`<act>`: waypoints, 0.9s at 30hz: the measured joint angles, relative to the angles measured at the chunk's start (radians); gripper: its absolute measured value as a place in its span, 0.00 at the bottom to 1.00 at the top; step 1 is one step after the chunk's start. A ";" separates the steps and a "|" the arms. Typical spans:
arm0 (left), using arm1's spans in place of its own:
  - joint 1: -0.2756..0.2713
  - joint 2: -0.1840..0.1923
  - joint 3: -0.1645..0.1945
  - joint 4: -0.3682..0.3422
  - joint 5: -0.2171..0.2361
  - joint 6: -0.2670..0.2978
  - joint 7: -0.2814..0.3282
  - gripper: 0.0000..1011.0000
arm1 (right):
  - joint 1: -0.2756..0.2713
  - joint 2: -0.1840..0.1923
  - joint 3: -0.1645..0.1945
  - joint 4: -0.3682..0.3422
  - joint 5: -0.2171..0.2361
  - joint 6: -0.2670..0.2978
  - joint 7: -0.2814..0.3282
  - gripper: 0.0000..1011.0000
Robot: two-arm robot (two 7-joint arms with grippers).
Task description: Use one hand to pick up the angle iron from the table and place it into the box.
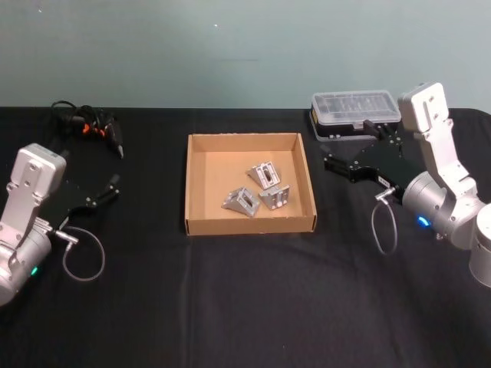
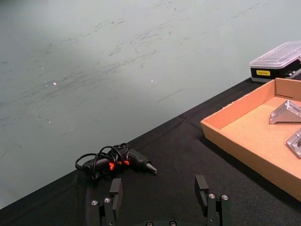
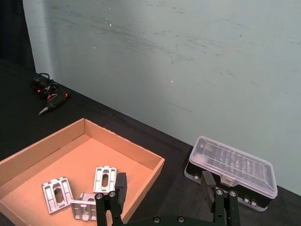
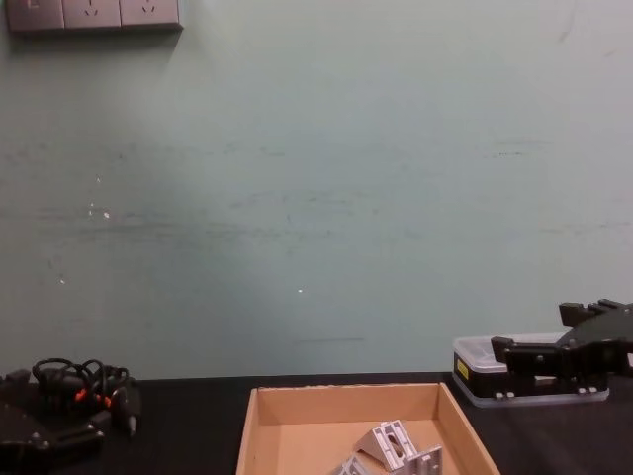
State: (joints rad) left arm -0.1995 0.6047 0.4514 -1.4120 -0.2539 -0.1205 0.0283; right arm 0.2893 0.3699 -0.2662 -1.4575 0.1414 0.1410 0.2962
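Three angle irons (image 1: 258, 189) lie clustered inside the cardboard box (image 1: 200, 181) at the middle of the table (image 1: 230, 307); right gripper (image 1: 354, 157) hovers beside the box, fingers spread, empty; left gripper (image 1: 103, 191) likewise spread and empty

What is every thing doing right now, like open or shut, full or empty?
left gripper: open, empty, above the table's left side.
right gripper: open, empty, between box and plastic case.
box: no lid, holding three angle irons.
angle irons: lying inside the box, clustered toward its right half.
plastic case: clear lid shut.
black tool with cord: lying on the table, cord bundled.
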 joint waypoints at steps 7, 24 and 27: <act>0.000 0.000 0.000 0.000 0.000 0.000 0.000 1.00 | 0.001 -0.001 -0.001 0.000 0.001 0.001 0.001 0.99; 0.000 0.000 0.000 0.000 0.000 0.000 0.000 1.00 | 0.002 -0.001 -0.001 0.000 0.001 0.002 0.002 0.99; 0.000 0.000 0.000 0.000 0.000 0.000 0.000 1.00 | 0.002 -0.001 -0.002 0.000 0.001 0.002 0.002 0.99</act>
State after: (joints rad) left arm -0.1995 0.6047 0.4514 -1.4120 -0.2539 -0.1205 0.0283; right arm 0.2917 0.3686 -0.2677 -1.4574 0.1428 0.1435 0.2985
